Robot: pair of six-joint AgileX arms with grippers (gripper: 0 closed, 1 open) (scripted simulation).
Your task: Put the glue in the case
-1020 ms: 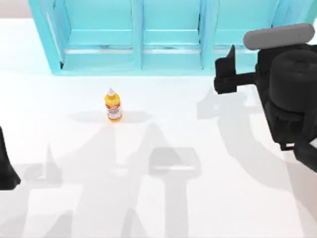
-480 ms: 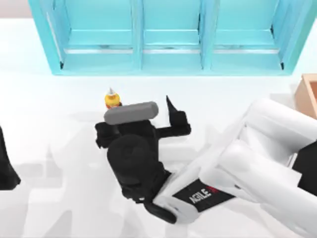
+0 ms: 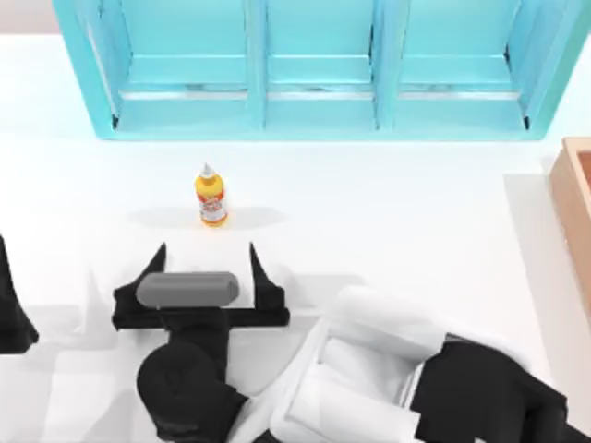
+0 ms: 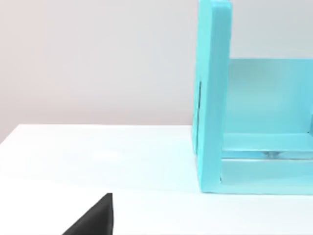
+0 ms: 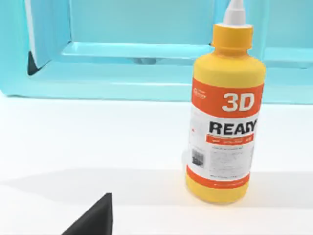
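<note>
The right gripper (image 3: 208, 263) sits low over the table (image 3: 397, 231), its two fingers spread wide and holding nothing, pointed toward the glue (image 3: 211, 197) with a gap of bare table between them. The glue stands upright on the table, in front of the case (image 3: 314, 111) and apart from it, nearest the left compartment. A tan box (image 3: 574, 198) lies at the table's right edge. The left arm (image 3: 11, 309) is parked at the left edge.

- Case (image 3: 314, 69) at table's (image 3: 406, 212) far edge.
- Glue (image 3: 211, 197) upright on table, before case's left compartment.
- Right gripper (image 3: 207, 260) just before glue, fingers spread.
- Box (image 3: 574, 198) at right edge.
</note>
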